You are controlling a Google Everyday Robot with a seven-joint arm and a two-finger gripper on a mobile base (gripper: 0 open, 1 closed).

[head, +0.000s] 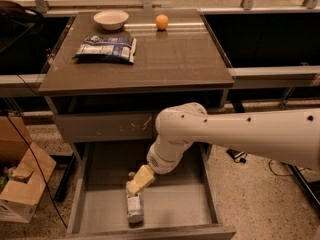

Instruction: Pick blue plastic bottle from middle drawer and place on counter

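We see the end effector [136, 184] low in the open middle drawer [175, 209], right at the cap end of the blue plastic bottle [134, 207], which lies on the drawer floor. We can't tell its grip state. Bench [175, 59] above carries snack bag [106, 49], bowl [111, 19] & orange [161, 22].

Arm shell [260, 134]: smooth, glossy white, a thick rounded tube.
Holes [248, 119]: small, dark, round, dotted along the shell.
Elbow housing [180, 126]: bulbous and white.
Wrist [162, 160]: short white collar with a greyish ring.
Gripper [135, 185]: pale yellow-tan, blocky, tapering; low over the middle drawer [175, 211].
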